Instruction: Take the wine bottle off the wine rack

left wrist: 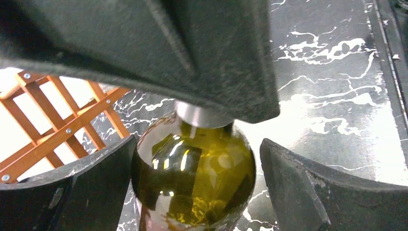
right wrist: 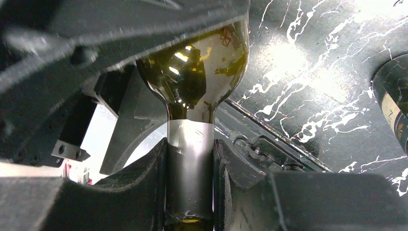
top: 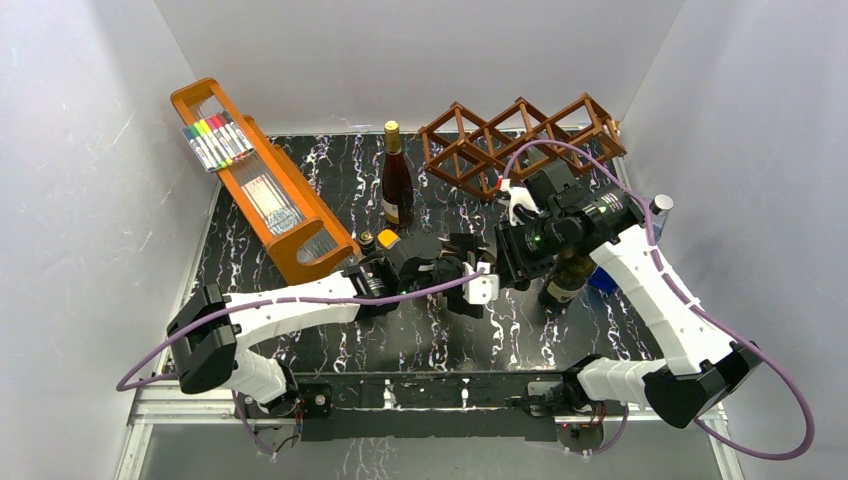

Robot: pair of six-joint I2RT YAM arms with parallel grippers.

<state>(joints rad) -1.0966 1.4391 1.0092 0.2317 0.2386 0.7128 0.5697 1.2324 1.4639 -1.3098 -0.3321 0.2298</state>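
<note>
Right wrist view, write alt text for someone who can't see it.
The right gripper is shut on the foil-wrapped neck of a green bottle, whose rounded shoulder fills the upper centre. The black marbled table lies to the right, with part of a second bottle at the right edge.

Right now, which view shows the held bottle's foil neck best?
Right wrist: the foil neck fills the centre, clamped between the jaws of the right gripper. Left wrist catches only a foil sliver above the green glass. Top external doesn't show it.
</note>
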